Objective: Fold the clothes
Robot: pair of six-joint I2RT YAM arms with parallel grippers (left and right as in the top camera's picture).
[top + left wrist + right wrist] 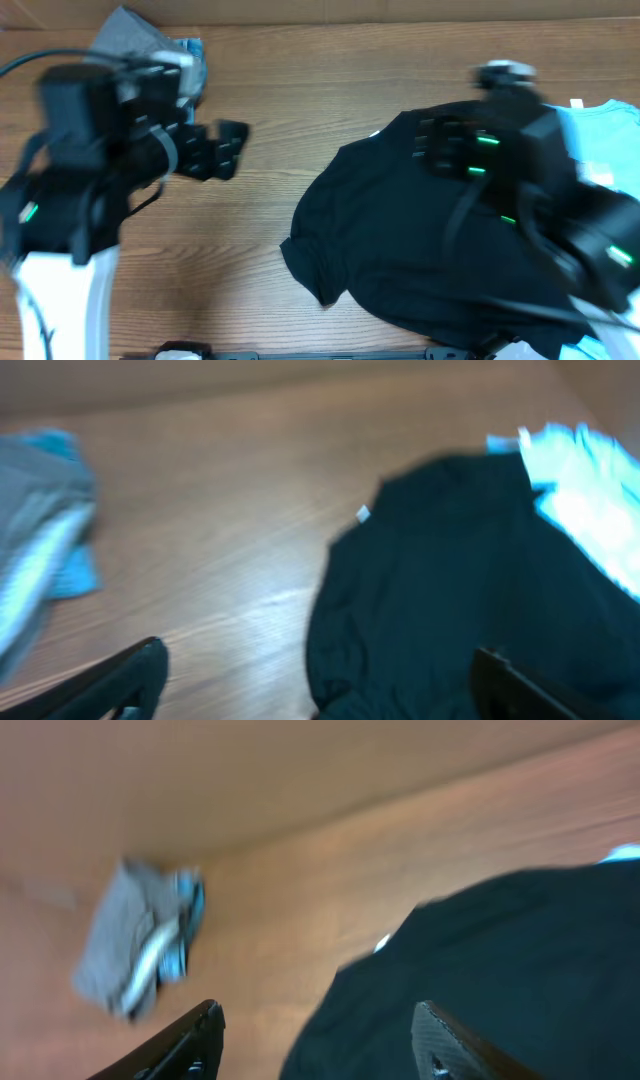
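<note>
Left hand, large and blurred at frame left of the overhead view, stands spread wide with nothing between its fingers, above bare wooden surface. Right hand, upper right, hangs over the black T-shirt, fingers apart, no cloth seen pinched. Shirt lies rumpled across right of frame, small white label at its upper-left edge. Light-blue T-shirt adjoins it at far right. Grey piece, upper left, lies well apart.
</note>
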